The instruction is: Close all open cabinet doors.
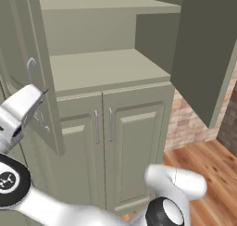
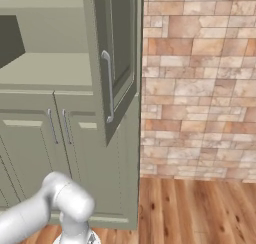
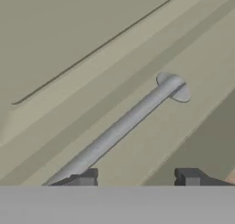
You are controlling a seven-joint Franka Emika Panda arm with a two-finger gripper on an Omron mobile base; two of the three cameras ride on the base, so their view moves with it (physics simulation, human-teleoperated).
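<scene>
Hand view: my two dark fingertips (image 3: 85, 178) are spread wide by the long silver bar handle (image 3: 121, 129) of the tall sage-green left cabinet door (image 1: 25, 49), swung open at left frame, to swing it shut.

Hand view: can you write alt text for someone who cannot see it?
A silver bar handle runs diagonally across a sage-green cabinet door, seen up close. Two dark fingertips of the gripper rise at the bottom, one just under the handle's lower end.
</scene>
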